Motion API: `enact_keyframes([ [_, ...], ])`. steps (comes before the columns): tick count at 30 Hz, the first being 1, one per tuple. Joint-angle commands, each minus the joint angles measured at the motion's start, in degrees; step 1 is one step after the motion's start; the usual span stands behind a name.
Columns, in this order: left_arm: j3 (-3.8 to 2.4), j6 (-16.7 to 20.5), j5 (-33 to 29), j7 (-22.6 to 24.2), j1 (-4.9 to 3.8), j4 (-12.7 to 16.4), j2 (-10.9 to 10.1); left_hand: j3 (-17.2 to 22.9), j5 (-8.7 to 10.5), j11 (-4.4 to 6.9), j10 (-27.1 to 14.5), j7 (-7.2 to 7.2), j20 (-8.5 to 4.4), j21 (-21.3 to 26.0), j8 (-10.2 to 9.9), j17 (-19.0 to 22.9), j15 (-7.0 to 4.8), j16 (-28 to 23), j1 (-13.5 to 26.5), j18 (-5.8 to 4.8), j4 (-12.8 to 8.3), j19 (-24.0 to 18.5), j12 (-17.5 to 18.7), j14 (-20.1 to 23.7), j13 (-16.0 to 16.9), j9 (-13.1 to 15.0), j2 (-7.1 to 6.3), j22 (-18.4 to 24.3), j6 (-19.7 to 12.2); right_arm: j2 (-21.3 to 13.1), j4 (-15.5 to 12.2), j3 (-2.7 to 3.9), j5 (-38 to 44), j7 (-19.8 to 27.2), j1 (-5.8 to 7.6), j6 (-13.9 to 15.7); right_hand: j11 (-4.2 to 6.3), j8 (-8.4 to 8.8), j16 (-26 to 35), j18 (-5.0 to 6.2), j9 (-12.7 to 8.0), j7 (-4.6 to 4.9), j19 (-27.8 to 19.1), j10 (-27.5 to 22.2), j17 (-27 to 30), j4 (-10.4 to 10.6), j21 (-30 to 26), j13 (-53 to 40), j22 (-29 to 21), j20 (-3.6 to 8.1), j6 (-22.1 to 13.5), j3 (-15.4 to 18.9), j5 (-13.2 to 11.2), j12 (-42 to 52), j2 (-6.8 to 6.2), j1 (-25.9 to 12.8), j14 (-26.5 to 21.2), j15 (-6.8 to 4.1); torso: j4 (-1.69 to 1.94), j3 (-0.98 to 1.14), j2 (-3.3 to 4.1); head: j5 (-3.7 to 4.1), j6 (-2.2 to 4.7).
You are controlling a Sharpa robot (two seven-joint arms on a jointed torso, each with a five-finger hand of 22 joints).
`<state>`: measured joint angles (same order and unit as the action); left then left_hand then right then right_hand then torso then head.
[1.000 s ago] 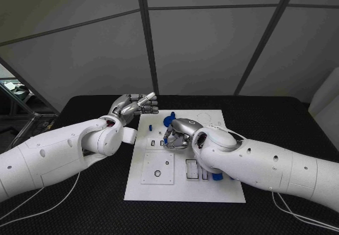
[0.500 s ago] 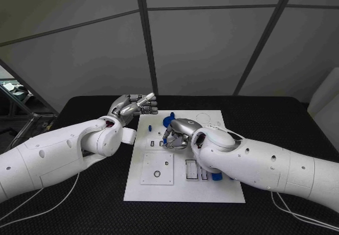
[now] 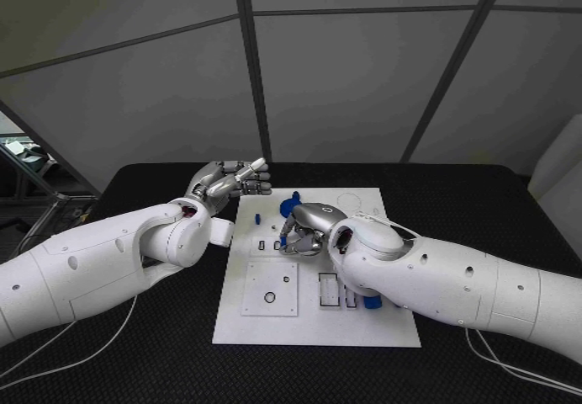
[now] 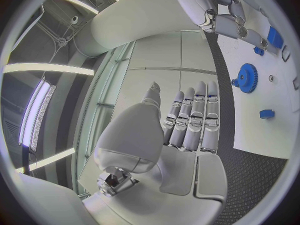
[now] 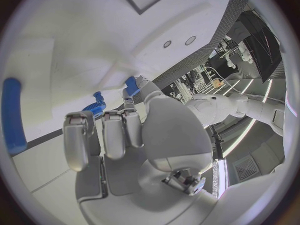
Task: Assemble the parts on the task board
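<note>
The white task board (image 3: 318,328) lies in the middle of the black table. My right hand (image 3: 306,229) hovers low over the board's middle, fingers curled downward. In the right wrist view a small blue part (image 5: 132,85) sits pinched at the thumb tip of the right hand (image 5: 119,135). A blue gear (image 3: 288,206) stands on the board just beyond that hand, also seen as the blue gear (image 4: 247,77) and the blue gear (image 5: 95,106). My left hand (image 3: 230,179) is raised by the board's far left corner. The fingers (image 4: 194,117) are straight, side by side, holding nothing.
A small blue piece (image 3: 257,218) lies on the board's left side near the gear, also the small blue piece (image 4: 267,113). A longer blue part (image 3: 370,301) lies beside my right forearm, next to rectangular slots (image 3: 329,290). A square inset plate (image 3: 272,289) occupies the board's near left.
</note>
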<state>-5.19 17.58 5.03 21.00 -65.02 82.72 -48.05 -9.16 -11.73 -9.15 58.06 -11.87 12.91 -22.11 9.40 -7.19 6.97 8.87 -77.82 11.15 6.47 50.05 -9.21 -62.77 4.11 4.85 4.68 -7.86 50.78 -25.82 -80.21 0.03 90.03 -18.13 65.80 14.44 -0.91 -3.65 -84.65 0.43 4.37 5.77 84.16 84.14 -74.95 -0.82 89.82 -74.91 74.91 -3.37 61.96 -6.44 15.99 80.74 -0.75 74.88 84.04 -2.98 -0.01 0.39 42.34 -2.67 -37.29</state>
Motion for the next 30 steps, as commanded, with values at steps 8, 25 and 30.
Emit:
enact_keyframes([
  [8, -0.06, -0.52, 0.21, 0.25, -0.11, -0.01, 0.07, -0.43, 0.24, -0.06, 0.51, 0.11, 0.25, 0.31, -0.19, -0.05, 0.03, -0.35, 0.13, -0.73, -0.06, -0.09, 0.34, 0.15, -0.03, -0.05, 0.60, 0.05, 0.44, 0.04, 0.14, -0.20, 0.87, -0.79, -0.14, -0.52, -0.74, 0.13, 0.47, -0.43, -0.47, 0.69, 5.84, -0.34, -3.64, 0.04, 0.18, -5.34, 15.09, -0.35, -2.97, 0.61, -2.29, -1.05, -1.29, -1.75, 3.49, 0.34, -0.03, 0.00, 0.00, 0.13, -0.09],
  [25, -0.06, -0.44, 0.21, 0.19, -0.11, -0.10, 0.14, -0.45, 0.25, -0.06, 0.52, 0.12, 0.26, 0.32, -0.22, -0.06, 0.03, -0.38, 0.14, -0.73, -0.07, -0.09, 0.38, 0.14, -0.03, -0.06, 0.63, 0.07, 0.44, 0.11, 0.36, -0.21, 0.90, -0.88, -0.14, 0.84, -0.85, 0.09, 0.69, -0.43, -0.38, 0.74, 5.84, -0.70, -3.31, 1.08, 0.18, -4.73, 15.09, -0.54, -3.90, 2.13, -3.87, -1.71, -2.48, -3.67, 3.41, 0.45, -0.02, -0.01, 0.01, 0.12, -0.17],
  [30, -0.06, -0.46, 0.21, 0.15, -0.11, -0.14, 0.14, -0.45, 0.25, -0.06, 0.52, 0.12, 0.26, 0.32, -0.22, -0.06, 0.03, -0.38, 0.14, -0.73, -0.07, -0.09, 0.38, 0.14, -0.03, -0.06, 0.63, 0.07, 0.44, 0.03, 0.33, -0.21, 0.89, -0.59, -0.14, 2.19, -1.13, 0.18, 0.92, -0.43, -0.50, 1.04, 5.84, -1.55, -2.98, 2.52, 0.18, -3.46, 15.09, -0.68, -6.09, 3.63, -8.46, -3.09, -4.13, -4.68, 3.33, 0.63, 0.00, -0.02, -0.03, 0.14, -0.18],
])
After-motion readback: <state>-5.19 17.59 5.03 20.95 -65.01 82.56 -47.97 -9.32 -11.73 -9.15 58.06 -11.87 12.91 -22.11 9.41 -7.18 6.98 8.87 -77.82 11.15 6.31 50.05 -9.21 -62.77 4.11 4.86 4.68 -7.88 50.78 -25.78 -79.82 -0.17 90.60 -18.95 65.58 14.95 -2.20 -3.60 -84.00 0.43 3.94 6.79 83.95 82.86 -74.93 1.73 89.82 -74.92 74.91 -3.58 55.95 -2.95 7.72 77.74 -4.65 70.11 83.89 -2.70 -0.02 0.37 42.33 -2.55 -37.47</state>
